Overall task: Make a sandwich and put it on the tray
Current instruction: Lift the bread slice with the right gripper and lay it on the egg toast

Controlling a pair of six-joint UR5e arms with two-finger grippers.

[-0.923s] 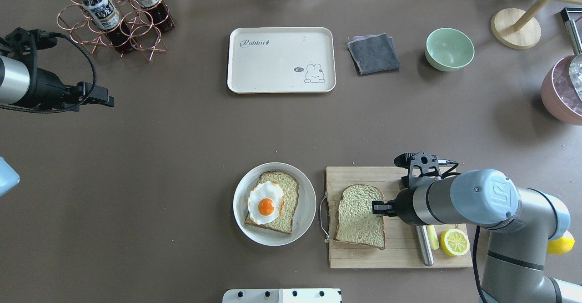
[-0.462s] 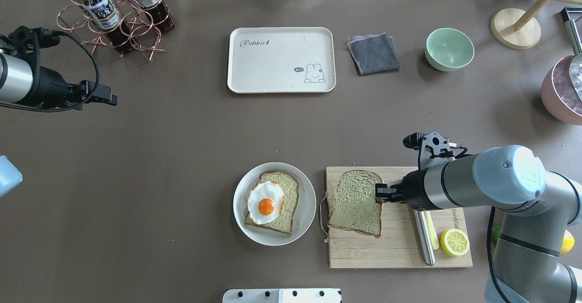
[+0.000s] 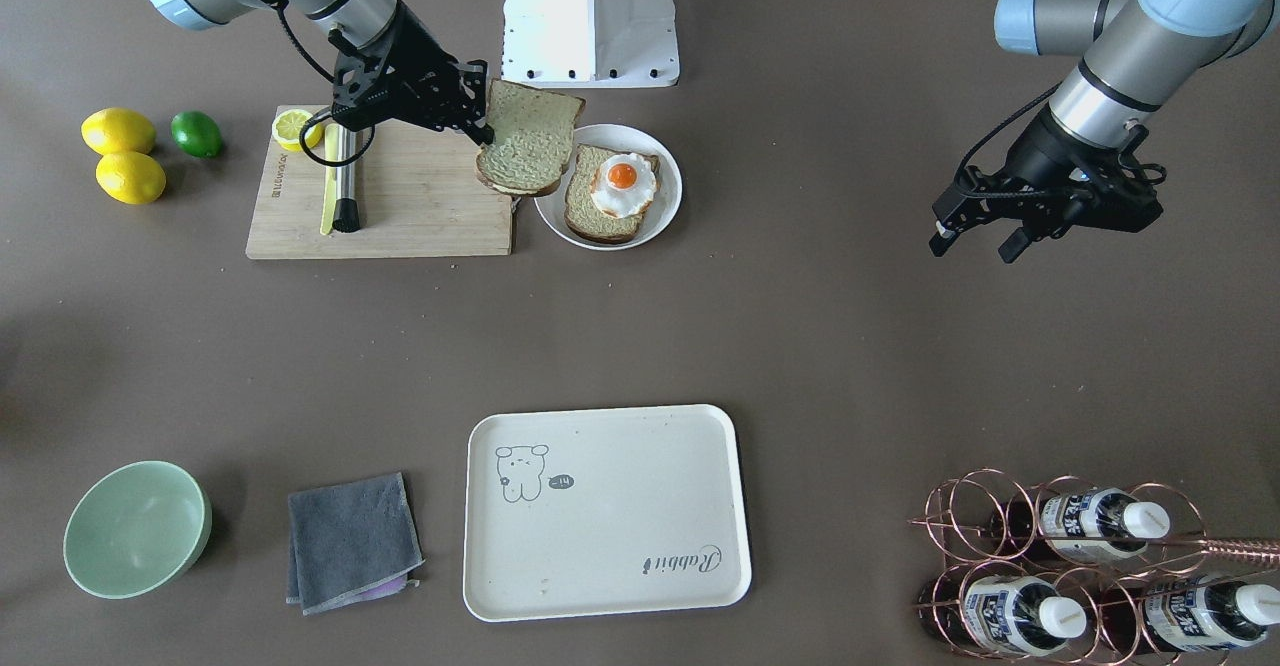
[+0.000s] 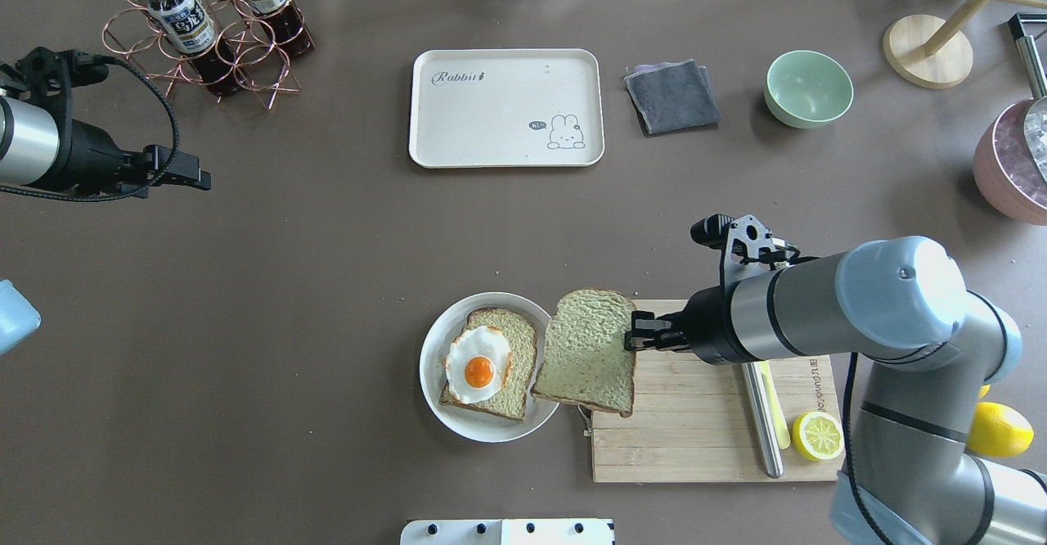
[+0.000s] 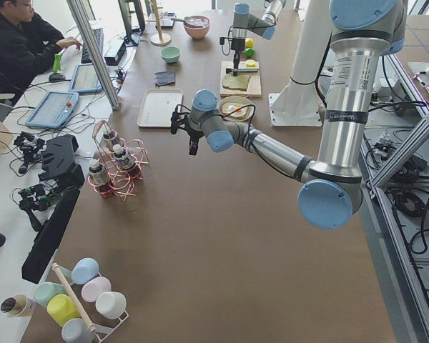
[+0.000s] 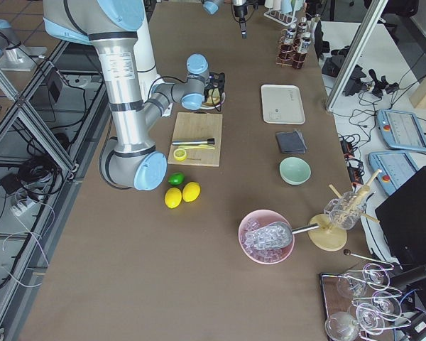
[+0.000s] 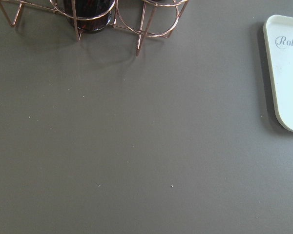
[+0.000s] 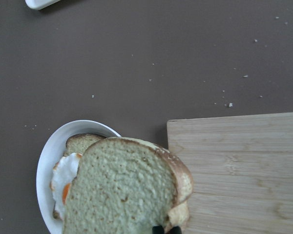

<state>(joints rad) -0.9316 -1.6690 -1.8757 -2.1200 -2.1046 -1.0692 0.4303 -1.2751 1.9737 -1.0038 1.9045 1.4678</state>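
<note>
My right gripper [image 4: 634, 339] is shut on the right edge of a bread slice [image 4: 589, 350] and holds it in the air, tilted, over the left end of the cutting board [image 4: 703, 439] and the rim of the round white plate [image 4: 491, 429]. On the plate lies the other bread slice [image 4: 517, 369] with the fried egg [image 4: 477, 362] on top. The right wrist view shows the held slice [image 8: 122, 190] partly covering the egg. The cream tray [image 4: 491, 103] sits bare at the table's far middle. My left gripper [image 3: 975, 244] is open and empty, hovering at the table's left.
A yellow knife, a steel rod with a black end and a lemon half [image 4: 817, 435] lie on the board. Two lemons and a lime [image 3: 198, 133] lie beside it. A grey cloth [image 4: 671, 95], a green bowl [image 4: 808, 88], a copper bottle rack [image 4: 204, 29] and a pink ice bowl [image 4: 1010, 164] stand along the far side.
My right gripper has lifted the bread slice off the cutting board and carried it left, so it now overlaps the plate's right rim. The left arm has hardly moved.
</note>
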